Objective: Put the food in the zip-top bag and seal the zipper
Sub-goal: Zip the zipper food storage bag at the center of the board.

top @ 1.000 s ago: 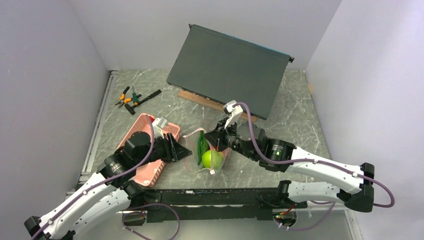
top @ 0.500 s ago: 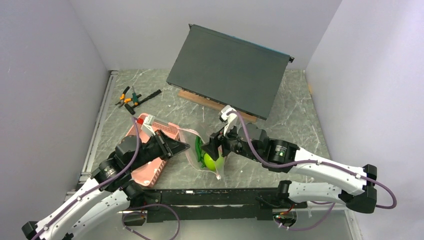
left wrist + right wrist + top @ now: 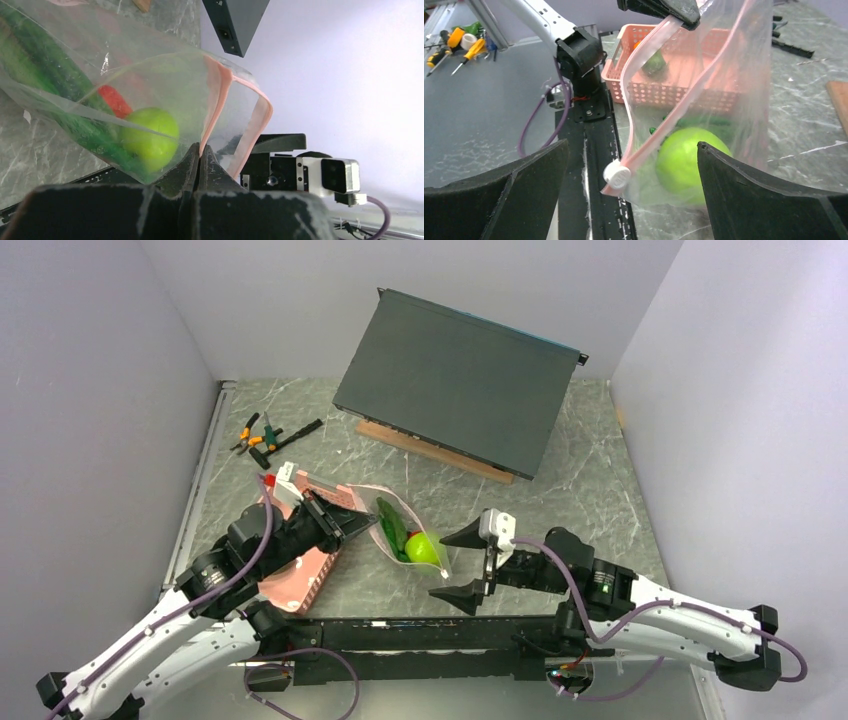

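Observation:
The clear zip-top bag (image 3: 405, 535) hangs open just right of the pink basket (image 3: 300, 575). Inside it are a bright green apple (image 3: 422, 548), a long green pepper (image 3: 392, 528) and a red piece (image 3: 115, 100). My left gripper (image 3: 345, 525) is shut on the pink zipper (image 3: 220, 90) partway along one side of the mouth, holding the bag up. My right gripper (image 3: 442, 565) stands wide open just right of the bag, touching nothing. In the right wrist view the apple (image 3: 689, 160) and the white slider (image 3: 617, 175) on the zipper (image 3: 644, 65) lie between its spread fingers.
The basket (image 3: 674, 75) still holds a green piece (image 3: 655, 62). A large dark panel (image 3: 460, 380) leans on a wooden strip (image 3: 430, 448) at the back. Orange-handled pliers (image 3: 255, 435) lie at the back left. The arms' black base rail (image 3: 420, 635) runs along the near edge.
My right gripper let go of the bag, opened wide and drew back to the near right. My left gripper shut on the zipper edge and lifted it.

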